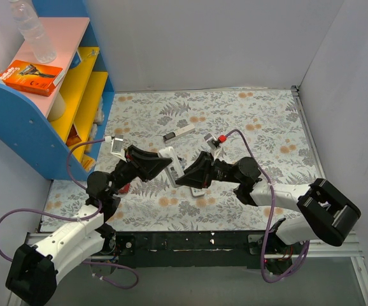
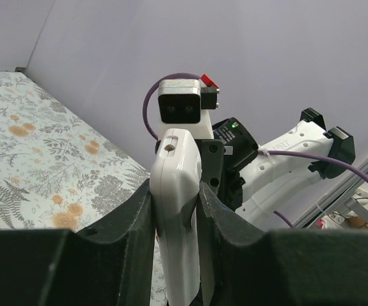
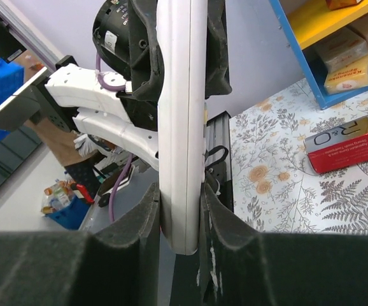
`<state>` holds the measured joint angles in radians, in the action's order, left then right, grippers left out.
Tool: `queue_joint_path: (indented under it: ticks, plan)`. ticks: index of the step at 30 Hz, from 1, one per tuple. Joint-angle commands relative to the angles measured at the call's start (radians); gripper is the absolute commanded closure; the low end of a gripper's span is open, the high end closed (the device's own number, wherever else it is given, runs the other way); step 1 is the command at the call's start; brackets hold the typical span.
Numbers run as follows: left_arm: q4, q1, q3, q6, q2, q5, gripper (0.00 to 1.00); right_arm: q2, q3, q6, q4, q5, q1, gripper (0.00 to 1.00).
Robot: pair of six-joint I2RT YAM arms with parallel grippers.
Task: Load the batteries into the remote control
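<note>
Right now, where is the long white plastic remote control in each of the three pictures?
Top external: white plastic remote control at centre, where the two arms meet.
Left wrist: the remote upright, bottom centre, clamped in the left gripper.
Right wrist: the remote upright, centre, clamped in the right gripper.
Shared landmark: floral table cover.
</note>
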<state>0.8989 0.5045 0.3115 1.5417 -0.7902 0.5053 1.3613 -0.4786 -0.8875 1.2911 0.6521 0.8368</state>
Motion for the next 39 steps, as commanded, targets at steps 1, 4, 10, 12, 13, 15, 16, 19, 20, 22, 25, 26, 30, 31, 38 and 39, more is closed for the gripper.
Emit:
queue_joint_path:
  ticks: [1, 4, 10, 12, 13, 15, 16, 19, 20, 22, 25, 26, 30, 31, 38, 39]
  plan:
    - [-0.058, -0.009, -0.002, -0.028, 0.014, -0.046, 1.0, 0.01, -0.035, 0.031, -0.004, 0.014, -0.005, 0.67]
    - [-0.246, -0.011, 0.03, -0.031, 0.043, -0.184, 1.0, -0.027, -0.06, 0.14, -0.157, -0.012, -0.008, 0.38]
    - [-0.623, -0.015, 0.133, -0.031, 0.031, -0.313, 1.0, -0.16, -0.107, 0.462, -0.57, -0.21, -0.008, 0.18]
    - [-0.71, -0.018, 0.153, -0.032, 0.023, -0.343, 1.0, -0.189, -0.107, 0.612, -0.631, -0.259, -0.007, 0.16]
    - [-0.739, -0.02, 0.161, -0.037, 0.013, -0.352, 1.0, -0.214, -0.106, 0.657, -0.672, -0.3, -0.008, 0.16]
    - [-0.798, -0.023, 0.172, -0.043, 0.0, -0.356, 1.0, -0.234, -0.109, 0.78, -0.714, -0.336, -0.008, 0.16]
    - [-0.808, -0.029, 0.172, -0.045, -0.004, -0.352, 1.0, -0.246, -0.123, 0.817, -0.754, -0.356, -0.008, 0.16]
    - [-0.812, -0.037, 0.161, -0.038, -0.024, -0.321, 1.0, -0.245, -0.137, 0.968, -0.785, -0.341, -0.008, 0.17]
    - [-0.805, -0.037, 0.161, -0.035, -0.036, -0.314, 1.0, -0.242, -0.143, 1.001, -0.791, -0.324, -0.008, 0.18]
    - [-0.804, -0.041, 0.163, -0.035, -0.055, -0.292, 1.0, -0.222, -0.144, 1.113, -0.786, -0.243, -0.007, 0.16]
    - [-0.795, -0.046, 0.164, -0.04, -0.084, -0.257, 1.0, -0.197, -0.126, 1.235, -0.751, -0.175, 0.002, 0.13]
    - [-0.781, -0.049, 0.163, -0.038, -0.09, -0.245, 1.0, -0.191, -0.118, 1.265, -0.736, -0.171, 0.007, 0.13]
    - [-0.752, -0.05, 0.161, -0.035, -0.124, -0.205, 1.0, -0.145, -0.13, 1.345, -0.725, -0.177, 0.031, 0.14]
    - [-0.747, -0.053, 0.159, -0.034, -0.135, -0.197, 1.0, -0.14, -0.133, 1.367, -0.725, -0.175, 0.035, 0.14]
    - [-0.718, -0.06, 0.166, -0.032, -0.158, -0.156, 1.0, -0.08, -0.166, 1.427, -0.725, -0.16, 0.059, 0.2]
    - [-0.718, -0.06, 0.167, -0.029, -0.158, -0.151, 1.0, -0.071, -0.167, 1.426, -0.725, -0.158, 0.064, 0.21]
